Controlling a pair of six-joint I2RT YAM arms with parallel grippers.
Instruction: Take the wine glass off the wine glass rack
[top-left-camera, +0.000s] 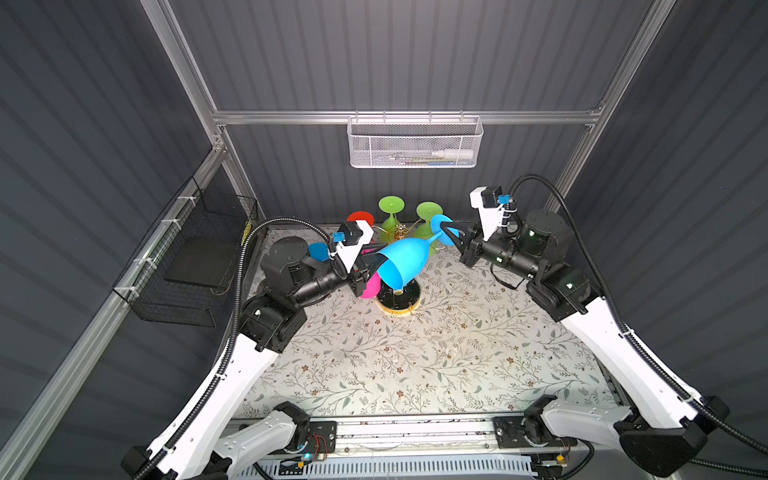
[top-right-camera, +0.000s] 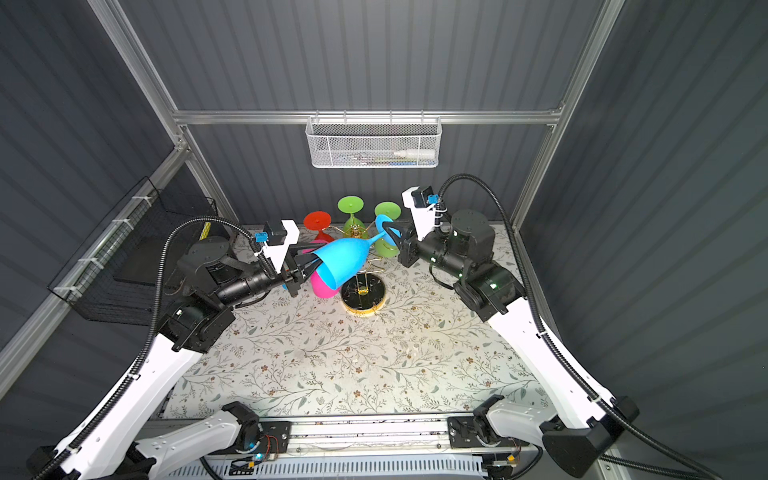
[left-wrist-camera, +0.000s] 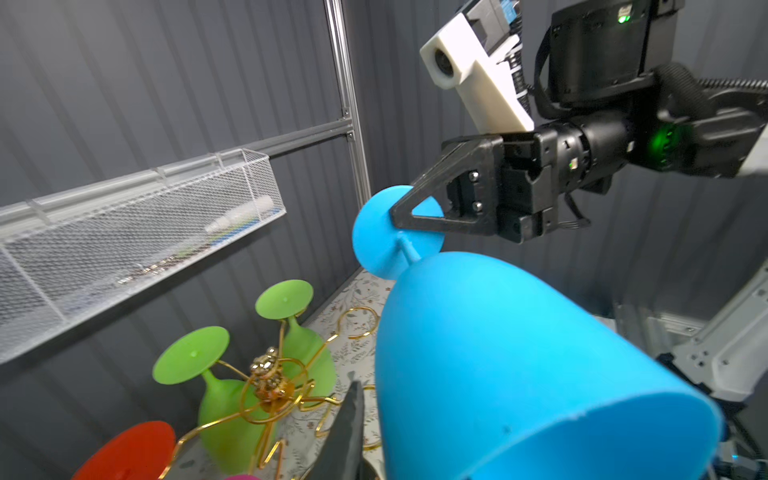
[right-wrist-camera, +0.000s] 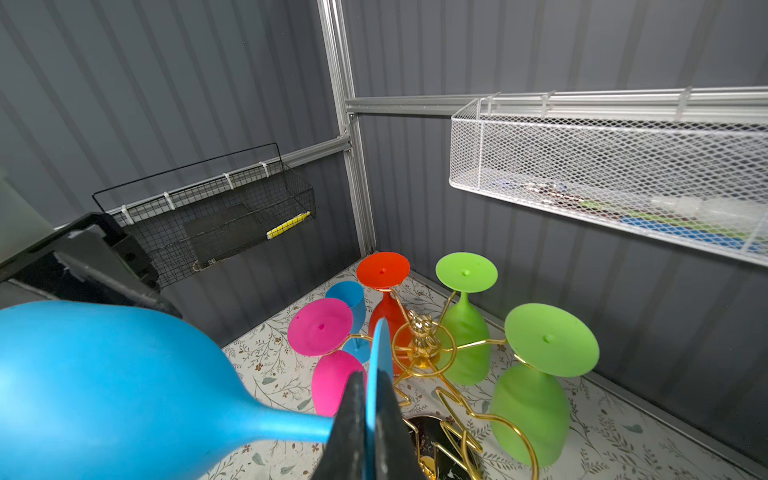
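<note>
The blue wine glass (top-left-camera: 401, 259) (top-right-camera: 345, 259) hangs on its side above the table, clear of the wine glass rack (top-left-camera: 399, 297) (right-wrist-camera: 424, 340), a gold wire stand on a black round base. My right gripper (top-left-camera: 444, 230) (right-wrist-camera: 374, 382) is shut on the glass's foot disc. My left gripper (top-left-camera: 374, 266) (top-right-camera: 311, 262) sits astride the bowl's rim. One of its fingers (left-wrist-camera: 349, 428) lies against the outside of the bowl (left-wrist-camera: 519, 353); the other is hidden inside it. Two green glasses, a red one and a pink one (right-wrist-camera: 332, 382) hang upside down on the rack.
A second blue glass (right-wrist-camera: 349, 297) stands upright on the floral cloth to the left of the rack. A white mesh basket (top-left-camera: 413, 143) hangs on the back wall, a black wire basket (top-left-camera: 187, 257) on the left wall. Floral cloth (top-left-camera: 415, 365) stretches in front of the rack.
</note>
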